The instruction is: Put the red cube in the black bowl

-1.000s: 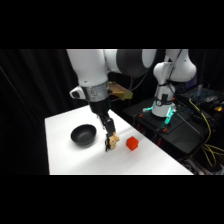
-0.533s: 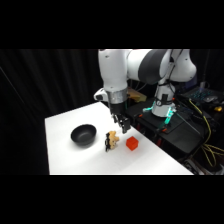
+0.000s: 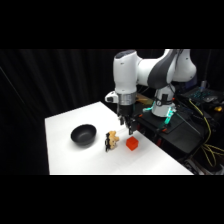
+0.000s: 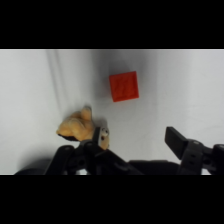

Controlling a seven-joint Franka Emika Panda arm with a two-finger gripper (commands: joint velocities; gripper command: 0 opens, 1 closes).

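The red cube (image 3: 132, 143) rests on the white table (image 3: 65, 125), right of a small tan-and-black figurine (image 3: 111, 140). The black bowl (image 3: 83, 135) sits further left, with nothing in it. My gripper (image 3: 126, 125) hangs just above and slightly behind the cube, open and holding nothing. In the wrist view the red cube (image 4: 124, 86) lies on the table beyond the open gripper (image 4: 137, 140), apart from both fingers. The figurine (image 4: 77, 125) is beside the left finger (image 4: 101, 137). The bowl is mostly out of the wrist view.
Dark equipment with cables and a green-lit device (image 3: 167, 116) stands past the table's right edge. Black curtains surround the table. The table's near edge (image 3: 120, 172) runs along the bottom of the side view.
The arm has swung to the right, from above the figurine near the bowl to above the red cube. The cube, figurine and bowl have not moved.
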